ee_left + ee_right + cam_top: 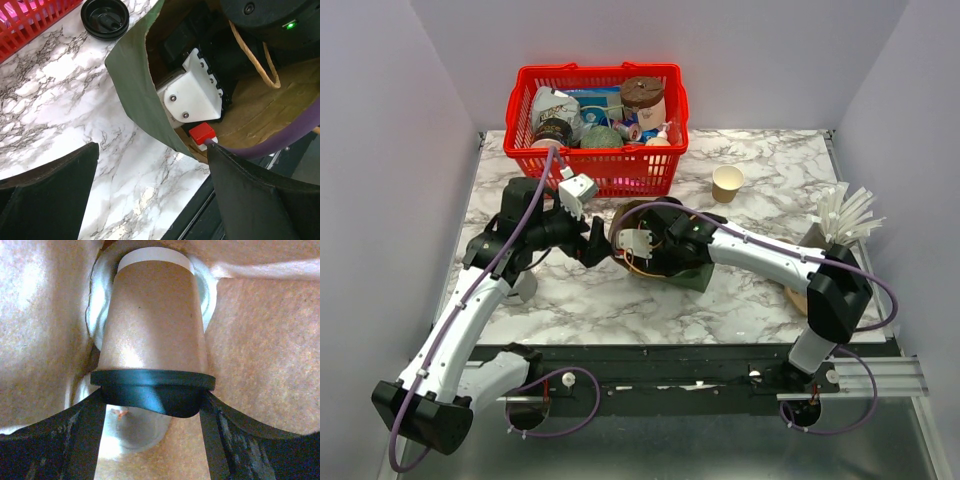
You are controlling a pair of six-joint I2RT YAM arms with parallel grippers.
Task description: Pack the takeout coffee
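Note:
The takeout coffee cup (pixel 727 183), tan with a white rim and inside, stands open on the marble at the back right, apart from both grippers. My right gripper (pixel 152 405) is deep inside the green paper bag (pixel 695 275), shut on the black lid of another tan cup (pixel 150 335). That cup is inside the bag, over round pale containers. My left gripper (pixel 152 155) is open and empty over the marble, just left of the bag's green edge (pixel 135 85); it also shows in the top view (pixel 598 245).
A red basket (pixel 595 170) at the back holds packets and a pale cup with a brown lid (pixel 642 100). A loose black lid (pixel 105 17) lies near the basket. White straws (pixel 845 215) stand at the right edge. The table's front edge is well away from the left gripper.

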